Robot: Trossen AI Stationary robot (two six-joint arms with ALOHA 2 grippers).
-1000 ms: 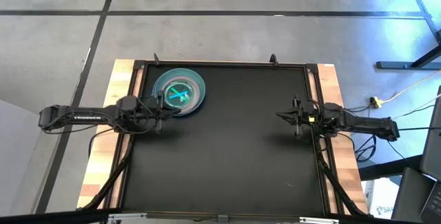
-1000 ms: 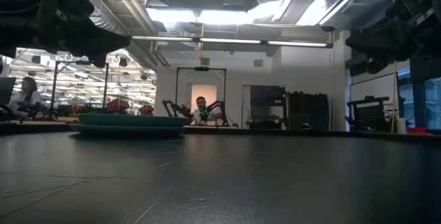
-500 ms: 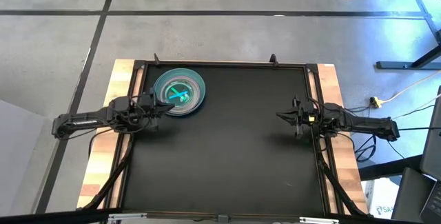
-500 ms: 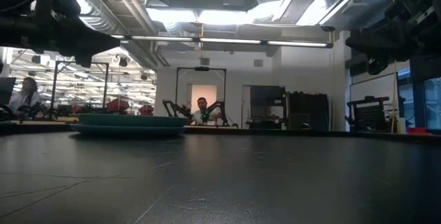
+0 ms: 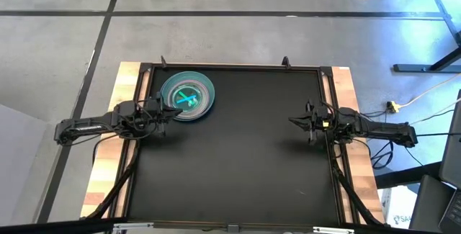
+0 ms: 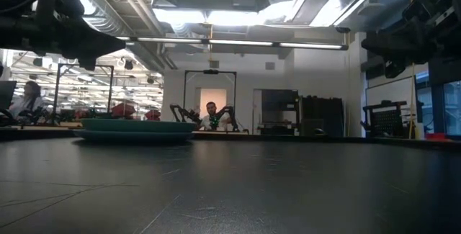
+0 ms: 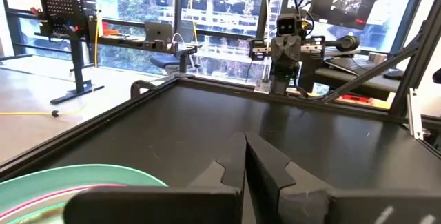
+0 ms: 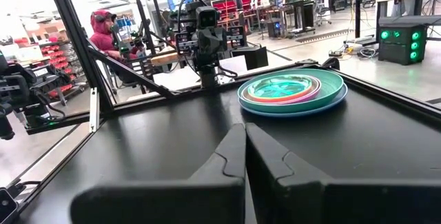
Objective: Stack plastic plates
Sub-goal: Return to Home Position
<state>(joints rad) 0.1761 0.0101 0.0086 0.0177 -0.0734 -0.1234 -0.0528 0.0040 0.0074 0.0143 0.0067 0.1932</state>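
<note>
On the worktop's (image 5: 238, 169) left side, the plastic plates (image 5: 187, 97) are seen stacked. The left tool (image 5: 170, 110), just beside them, and the right tool (image 5: 292, 121), well apart, are held pressed together.

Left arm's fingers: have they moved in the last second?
Yes. The left gripper has drawn its fingers back slightly from the plates, toward the table's left edge.
</note>
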